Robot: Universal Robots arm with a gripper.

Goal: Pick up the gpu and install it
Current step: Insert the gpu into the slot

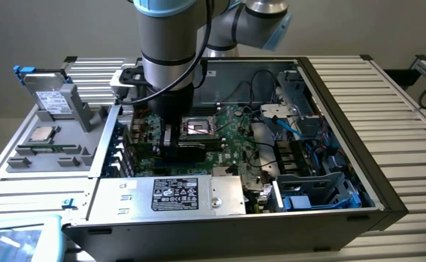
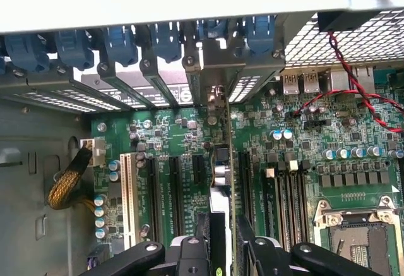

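Green gpu (image 2: 222, 181): 1, upright over motherboard (image 2: 164, 131): 1 | claw (image 2: 224, 232): 1, two fingers clamping gpu

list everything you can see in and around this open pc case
computer case: one, black, open on the table
table: one, silver slatted, under the case
motherboard: one, green, inside the case
gpu: one, green, edge-on over the slots
slot clips: several, blue, along the case wall
power supply: one, silver with black label, inside the case
cpu socket: one, silver, on the motherboard
arm: one, grey, reaching into the case
claw: one, black, closed on the gpu
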